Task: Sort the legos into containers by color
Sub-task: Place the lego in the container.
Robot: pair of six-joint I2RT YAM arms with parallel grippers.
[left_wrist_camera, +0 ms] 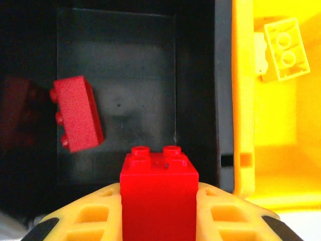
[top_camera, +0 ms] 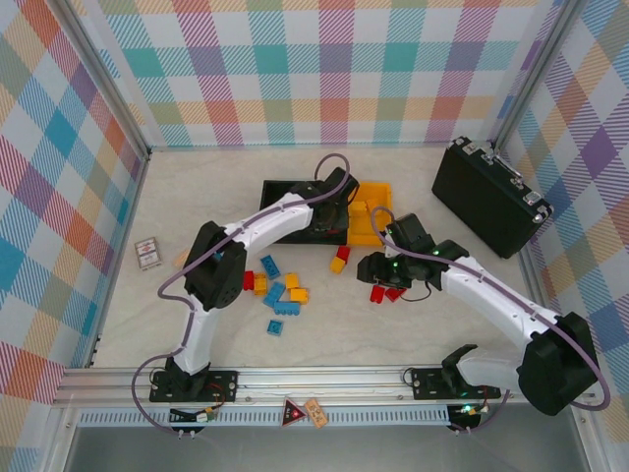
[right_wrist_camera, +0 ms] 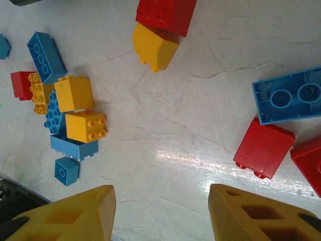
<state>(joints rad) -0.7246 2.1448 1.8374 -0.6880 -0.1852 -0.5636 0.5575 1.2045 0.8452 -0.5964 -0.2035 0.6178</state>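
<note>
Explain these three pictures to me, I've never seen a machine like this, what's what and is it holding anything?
It is two white-and-black robot arms, left and right, bolted to a pale table. One picture looks down from above; the other two come from cameras on each wrist. The left pincer grips a small red studded plastic brick above a black plastic bin holding another red brick, beside a yellow plastic bin. The right pincer is open over loose red, blue and yellow bricks.
</note>
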